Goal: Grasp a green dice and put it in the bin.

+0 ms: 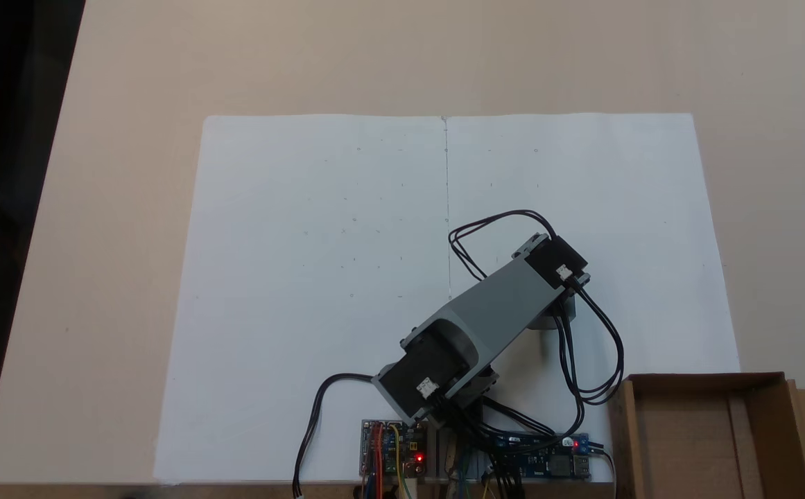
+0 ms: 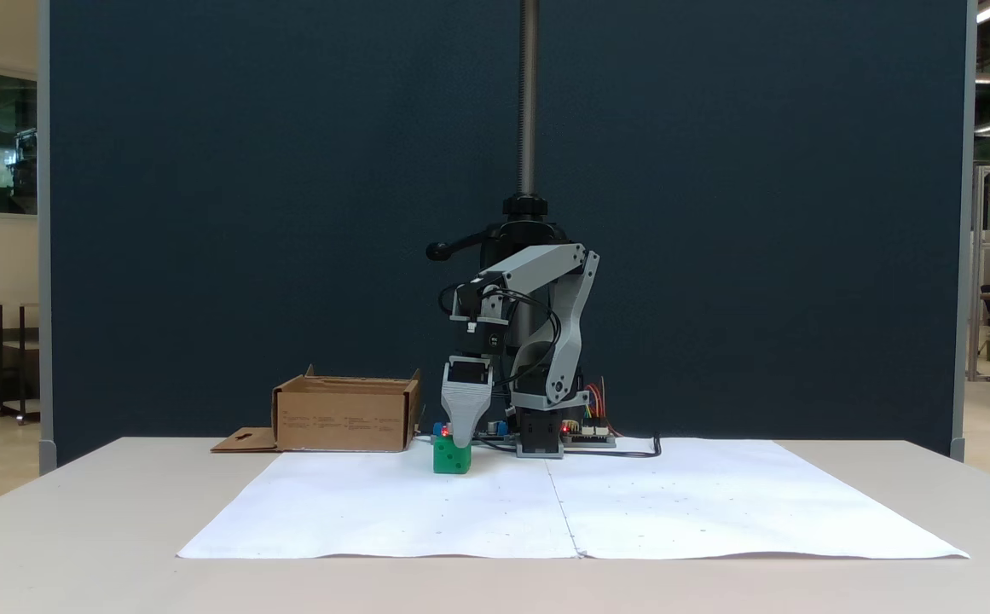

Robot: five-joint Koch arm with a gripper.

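The beige table [image 1: 97, 208] carries two white paper sheets [image 1: 319, 277] laid edge to edge, their seam running from twelve toward six o'clock in the top-down fixed view; faint pencil marks dot the paper, too small to read.

At about four o'clock from the sheets' centre in that view sits the bin [image 1: 693, 443], a brown corrugated cardboard box with low walls and a side flap with a hang-hole cutout at its three o'clock edge. In the front-on fixed view the bin [image 2: 345, 415] stands on the table at nine o'clock from the arm's base, with small printed lines on its front wall, too small to read, and the flap lying flat on the table.

The grey and black Koch arm [image 1: 492, 305] reaches from its base near six o'clock toward two o'clock, black cables looping around it. Circuit boards [image 1: 392, 454] with red lights glow beside the base.

Seen front-on, the gripper [image 2: 460, 439] points straight down with its tip at the top of the green dice [image 2: 452, 458]. Only one grey jaw shows, so I cannot tell whether the claw is wide, narrow or holding. The dice rests on the paper, just at three o'clock of the bin, its dark pips facing the camera.
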